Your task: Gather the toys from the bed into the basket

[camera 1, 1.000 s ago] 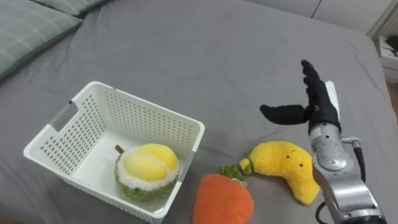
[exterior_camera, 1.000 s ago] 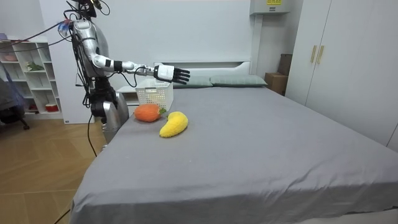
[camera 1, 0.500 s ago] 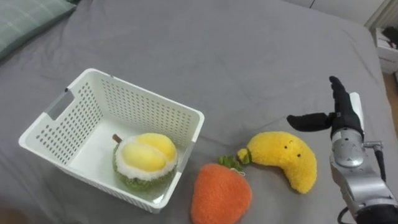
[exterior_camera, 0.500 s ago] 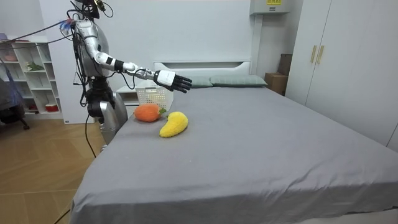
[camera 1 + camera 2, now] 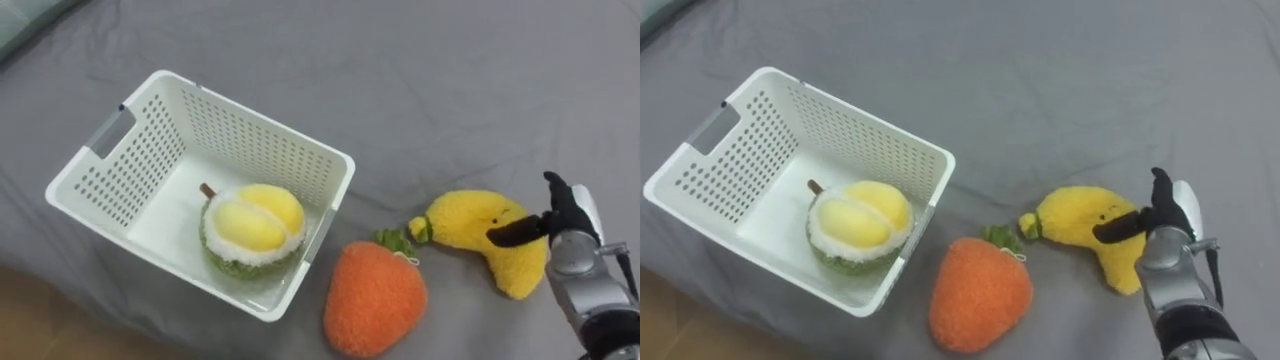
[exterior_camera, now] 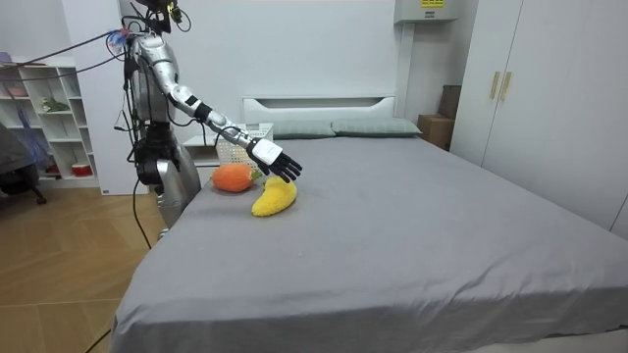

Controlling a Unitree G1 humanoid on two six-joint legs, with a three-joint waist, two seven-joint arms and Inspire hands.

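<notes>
Fingers of the right hand are straight and spread, holding nothing, with the thumb stuck out sideways across the right end of the banana toy. Whether the thumb touches the plush or hangs just above it cannot be told. In the room view the hand sits directly over the same toy, at the end of an arm stretched down from the robot, which stands at the bed's side on the room view's left.

Three soft toys can be counted, along with one basket. The banana is yellow and lies on the grey bed, outside the basket. Its long axis runs roughly left to right in the eye views. The green stem end points left, toward the orange toy, and the far end bends down toward the robot on the right.

The orange toy, round with a green leafy top, lies just beside the banana's stem, its leaves toward that stem. It lies close to the basket's near right corner.

The white basket, with perforated walls, stands on the bed to the left. Inside it, against the near right corner, sits the third toy, a yellow-and-green durian with a short brown stalk pointing up and left.
</notes>
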